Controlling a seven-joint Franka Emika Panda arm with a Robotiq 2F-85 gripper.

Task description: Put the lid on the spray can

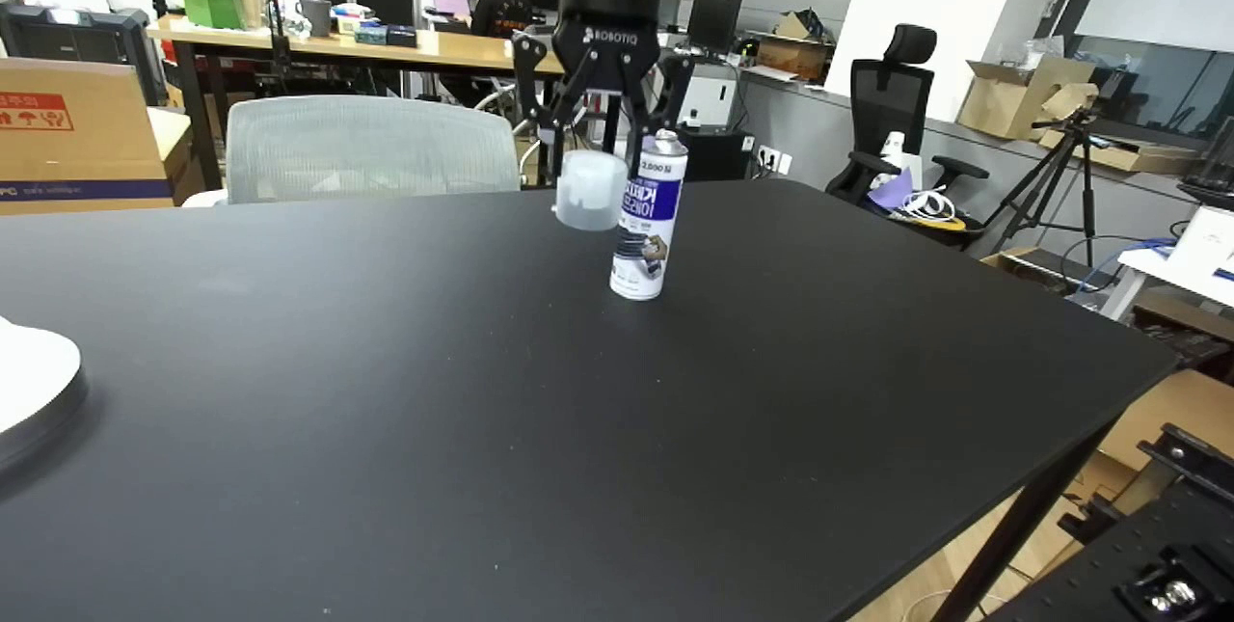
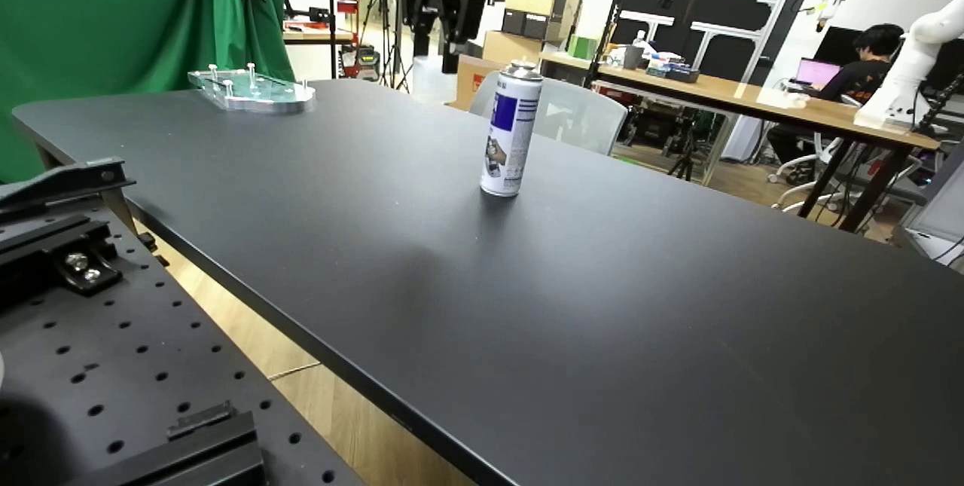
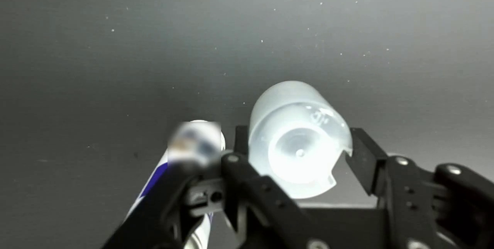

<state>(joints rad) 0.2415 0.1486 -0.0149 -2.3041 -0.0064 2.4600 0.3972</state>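
The spray can (image 1: 648, 227) stands upright on the black table, white with a blue band and a small nozzle top. It also shows upright in an exterior view (image 2: 510, 136). My gripper (image 1: 593, 148) is shut on the translucent whitish lid (image 1: 590, 193) and holds it above the table, beside the can. The lid (image 2: 432, 81) hangs below the fingers at about the height of the can's top. In the wrist view the lid (image 3: 287, 94) sits between both fingertips (image 3: 298, 141). There the can (image 3: 155, 175) lies left of the fingers, its upper part partly hidden behind the gripper.
The black table (image 1: 434, 410) carries a clear plate with short posts (image 2: 256, 90) at its far end. A white round-edged object (image 1: 34, 376) shows at the left. A grey mesh chair (image 1: 371, 149) stands behind the table. A perforated black plate (image 2: 135, 380) lies beside the table's edge.
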